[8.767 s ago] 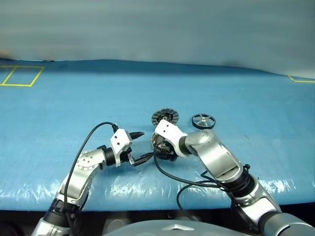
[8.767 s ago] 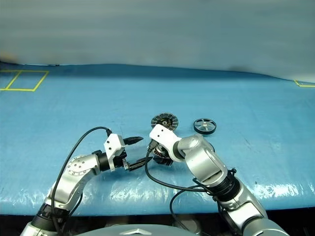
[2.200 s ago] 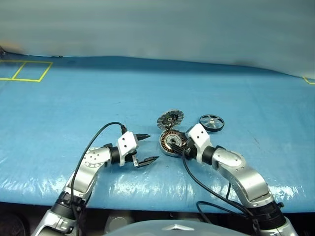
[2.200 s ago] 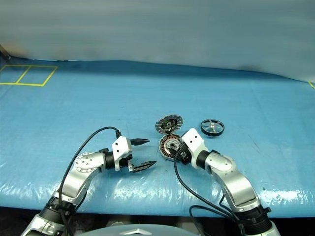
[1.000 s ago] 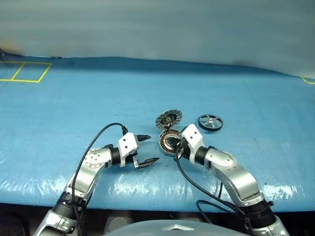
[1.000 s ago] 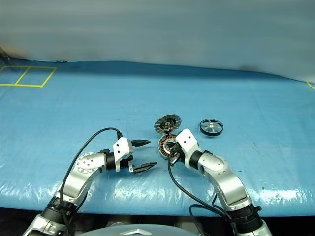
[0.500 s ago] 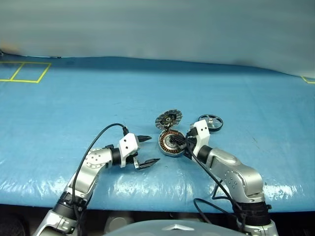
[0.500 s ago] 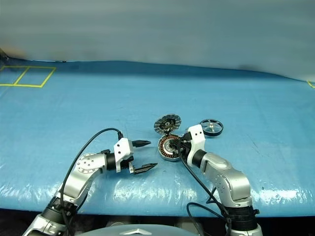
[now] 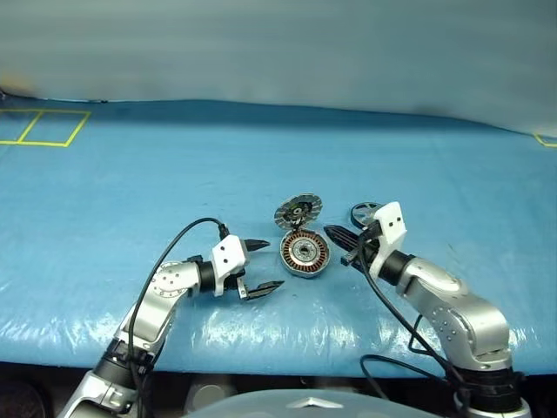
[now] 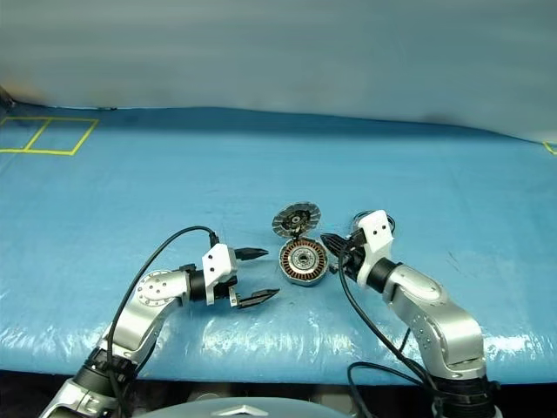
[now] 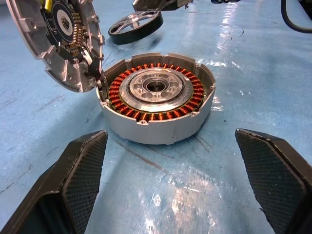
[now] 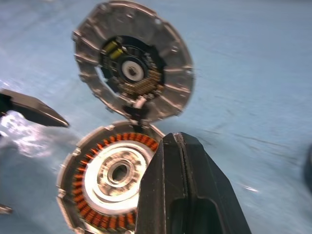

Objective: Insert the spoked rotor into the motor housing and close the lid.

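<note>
Just right of the motor housing (image 9: pixel 305 253), the right gripper (image 9: pixel 335 234) hangs above the blue table cover (image 9: pixel 130 192) with its two black fingers pressed together, holding nothing, its tip pointing left toward the housing's right edge without touching it. Directly behind this gripper, on the far right side, lies the spoked rotor (image 11: pixel 135 27), flat on the cover and partly hidden by the white wrist block in the head views.

The housing sits open between the two hands, its ring of copper windings and pale centre facing up. Its lid (image 9: pixel 298 211) stands tilted up from the hinge on the housing's far-left edge, toothed rim and dark centre facing the near side.

To the left of the housing, the left gripper (image 9: pixel 259 266) is spread wide and empty, one finger (image 9: pixel 255 245) farther and one finger nearer, both pointing right at the housing, near it but apart from it.

Yellow tape lines (image 9: pixel 39 129) mark the far left corner of the cover.
</note>
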`<state>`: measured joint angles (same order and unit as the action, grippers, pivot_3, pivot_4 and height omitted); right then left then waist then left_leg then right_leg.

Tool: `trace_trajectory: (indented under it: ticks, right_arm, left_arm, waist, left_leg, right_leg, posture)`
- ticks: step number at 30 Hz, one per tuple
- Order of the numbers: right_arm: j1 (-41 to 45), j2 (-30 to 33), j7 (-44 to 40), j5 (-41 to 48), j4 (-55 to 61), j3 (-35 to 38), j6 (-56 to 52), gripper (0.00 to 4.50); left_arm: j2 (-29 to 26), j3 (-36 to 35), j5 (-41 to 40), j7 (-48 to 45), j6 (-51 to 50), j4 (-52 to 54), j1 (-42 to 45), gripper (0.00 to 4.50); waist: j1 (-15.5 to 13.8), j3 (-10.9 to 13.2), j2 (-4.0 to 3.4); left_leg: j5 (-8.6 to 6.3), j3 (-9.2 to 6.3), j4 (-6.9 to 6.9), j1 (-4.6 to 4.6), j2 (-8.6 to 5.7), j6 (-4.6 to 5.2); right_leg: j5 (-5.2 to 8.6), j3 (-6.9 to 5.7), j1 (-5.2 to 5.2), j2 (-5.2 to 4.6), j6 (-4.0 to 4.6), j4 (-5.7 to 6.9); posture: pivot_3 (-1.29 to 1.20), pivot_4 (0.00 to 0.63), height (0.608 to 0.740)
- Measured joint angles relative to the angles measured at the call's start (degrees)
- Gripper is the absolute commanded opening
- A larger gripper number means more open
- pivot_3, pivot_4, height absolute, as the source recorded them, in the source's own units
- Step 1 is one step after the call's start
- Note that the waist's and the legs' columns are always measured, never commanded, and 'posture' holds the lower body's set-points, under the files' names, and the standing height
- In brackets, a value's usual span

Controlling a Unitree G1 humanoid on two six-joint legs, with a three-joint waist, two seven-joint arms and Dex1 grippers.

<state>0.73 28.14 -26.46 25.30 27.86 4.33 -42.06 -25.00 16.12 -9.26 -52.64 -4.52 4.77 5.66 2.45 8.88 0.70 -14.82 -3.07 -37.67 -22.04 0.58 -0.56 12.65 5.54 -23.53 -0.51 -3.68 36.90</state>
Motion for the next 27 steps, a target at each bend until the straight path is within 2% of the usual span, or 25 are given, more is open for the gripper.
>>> trace_trajectory:
  ticks: [2,5,11,16,19,27]
  right_arm:
    - [1.8,2.2,1.0,-2.3,-0.7,0.6,0.4,0.02]
    - [7.1,4.3,2.3,-4.9,-3.1,0.7,0.4,0.59]
    - [14.7,9.2,1.6,-10.3,-9.7,-3.8,-2.1,2.56]
    - [18.8,14.0,-3.3,-12.4,-13.6,-8.8,-4.1,4.16]
    - [20.8,17.6,-6.3,-14.5,-16.0,-11.1,-4.3,4.16]
    - [22.5,17.9,-11.1,-13.8,-15.1,-10.6,-2.2,4.16]
  left_arm:
    - [0.0,0.0,0.0,-0.1,-0.1,0.0,0.0,4.5]
    - [0.2,0.0,-0.4,-0.3,-0.1,0.0,0.2,4.5]
    - [0.9,0.3,-0.5,-0.4,0.0,0.0,1.5,4.5]
    - [1.4,0.3,-0.9,-0.1,-0.1,0.0,1.5,4.5]
    - [1.3,0.2,-0.9,0.2,-0.2,0.1,1.2,4.5]
    - [1.3,0.1,-1.0,1.6,-1.1,2.2,-0.6,4.5]
  waist:
    - [0.2,0.0,0.0]
    - [0.4,0.0,0.02]
    - [0.2,0.0,0.03]
    - [0.1,0.1,0.0]
    - [-0.1,0.1,-0.01]
    - [-0.1,0.1,-0.02]
  left_leg:
    - [0.0,0.02,-0.02,0.01,0.0,0.0]
    - [0.0,0.04,-0.03,0.02,0.0,0.0]
    - [-0.04,0.05,0.01,-0.02,-0.03,0.07]
    - [-0.08,0.05,0.01,-0.07,-0.03,0.13]
    - [-0.08,0.06,0.01,-0.08,-0.03,0.14]
    - [-0.08,0.07,-0.01,-0.11,-0.03,0.14]
  right_leg:
    - [0.0,0.02,0.0,0.01,0.0,0.01]
    - [-0.01,0.05,0.01,0.01,-0.01,0.01]
    - [-0.02,0.07,-0.01,-0.01,-0.03,-0.04]
    - [-0.15,0.07,-0.05,-0.02,-0.25,-0.06]
    - [-0.15,0.07,-0.06,-0.02,-0.25,-0.07]
    - [-0.17,0.06,-0.09,-0.02,-0.3,-0.07]
  posture:
    - [0.0,0.15,0.74]
    - [0.0,0.15,0.74]
    - [0.0,0.15,0.74]
    - [0.0,0.15,0.74]
    - [0.0,0.15,0.74]
    - [0.0,0.15,0.74]
